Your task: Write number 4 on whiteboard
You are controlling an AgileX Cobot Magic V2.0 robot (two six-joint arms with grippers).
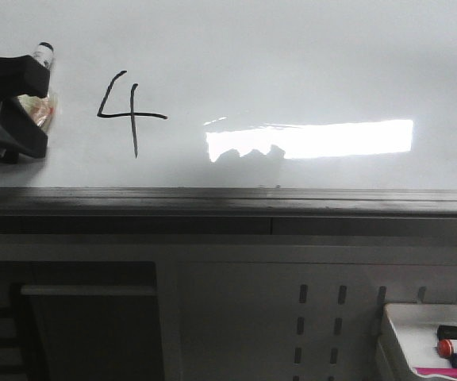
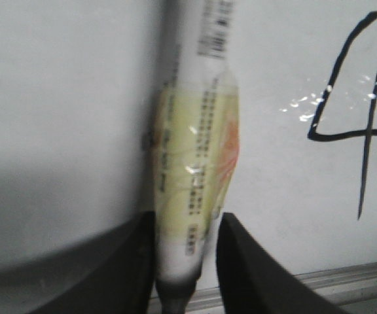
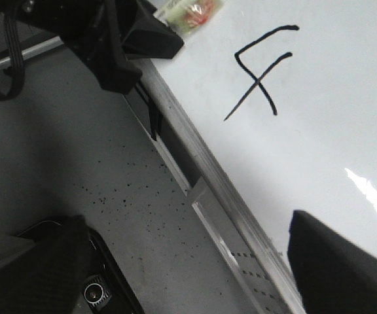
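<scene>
A black hand-drawn number 4 [image 1: 132, 111] stands on the glossy whiteboard [image 1: 292, 55], left of a bright glare patch. It also shows in the left wrist view [image 2: 355, 124] and the right wrist view [image 3: 260, 72]. My left gripper [image 1: 24, 99] is at the board's left edge, left of the 4, opening around a white marker with a yellow label [image 2: 195, 157]; its capped end [image 1: 44, 54] sticks up above the jaws. My right gripper [image 3: 182, 275] is open and empty, off the board over its grey edge rail [image 3: 201, 163].
A dark grey rail [image 1: 228, 202] runs along the board's lower edge. A small white tray [image 1: 403, 341] at the lower right holds a black, a red and a blue marker. Speckled grey floor [image 3: 110, 170] lies below the board.
</scene>
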